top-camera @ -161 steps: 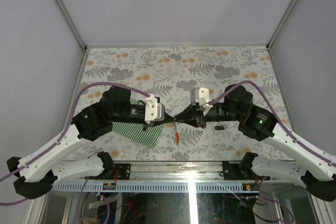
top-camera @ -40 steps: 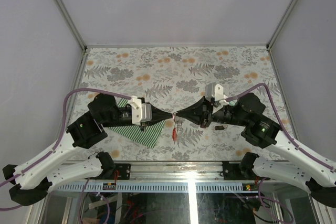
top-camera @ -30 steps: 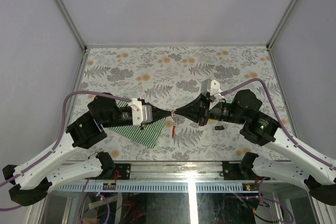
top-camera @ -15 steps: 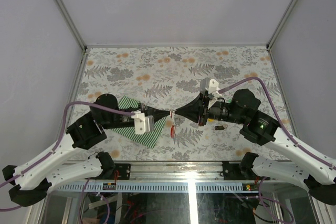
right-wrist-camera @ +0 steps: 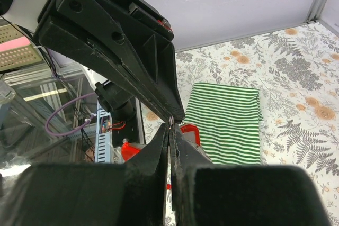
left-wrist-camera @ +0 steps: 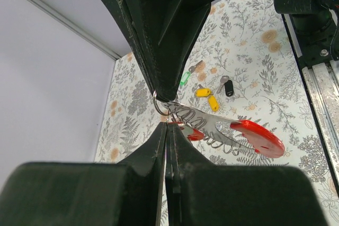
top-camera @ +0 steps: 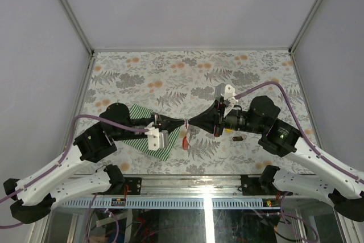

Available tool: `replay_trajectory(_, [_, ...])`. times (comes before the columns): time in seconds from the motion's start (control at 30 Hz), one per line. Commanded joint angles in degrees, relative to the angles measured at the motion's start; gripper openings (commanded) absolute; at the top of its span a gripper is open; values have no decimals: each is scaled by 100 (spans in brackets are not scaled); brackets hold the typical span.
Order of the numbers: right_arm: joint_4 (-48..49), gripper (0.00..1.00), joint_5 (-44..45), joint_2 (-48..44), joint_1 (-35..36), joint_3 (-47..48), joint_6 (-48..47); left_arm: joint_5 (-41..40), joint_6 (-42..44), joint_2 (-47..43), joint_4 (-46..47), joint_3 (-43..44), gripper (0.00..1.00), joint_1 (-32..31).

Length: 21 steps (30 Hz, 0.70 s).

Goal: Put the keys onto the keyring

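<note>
Left wrist: keyring (left-wrist-camera: 212, 125) between left claw (left-wrist-camera: 167, 128) and right claw (left-wrist-camera: 165, 97) tips.

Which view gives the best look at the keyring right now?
Left wrist: the keyring hangs in the open there, with its thin loop, metal part and red tag all plain. Top external shows it only as a tiny red speck; right wrist shows two red parts and some metal, partly hidden.

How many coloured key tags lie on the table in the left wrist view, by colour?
yellow key tags: 2
green key tag: 1
black key tag: 1
Total: 4
</note>
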Motion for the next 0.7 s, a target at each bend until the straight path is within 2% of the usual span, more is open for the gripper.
replay_trajectory(0.0, [485,0,-150,15,-1,129,117,-51,116,-91,345,-85,0,-18])
replay_trajectory(0.43, [417,0,-100,63,6,134,126,-69,-29,-211,506,-199,0,-23])
replay_trajectory(0.67, [441,0,-1,-15,5,134,100,-98,-215,-279,526,-286,17,-22])
